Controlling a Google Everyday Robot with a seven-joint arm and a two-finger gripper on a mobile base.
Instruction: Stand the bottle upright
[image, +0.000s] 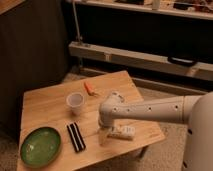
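The bottle (122, 132), small and whitish-cream, lies on its side on the wooden table (50, 107), near the front right edge. My gripper (104, 134) hangs from the white arm (150, 109), which reaches in from the right. The gripper is down at table level, at the bottle's left end. Whether it touches the bottle cannot be told.
A translucent white cup (75, 100) stands upright mid-table. A small orange object (89, 88) lies behind it. A green plate (40, 145) sits at the front left, with a black rectangular object (76, 137) beside it. The table's front edge is close to the bottle.
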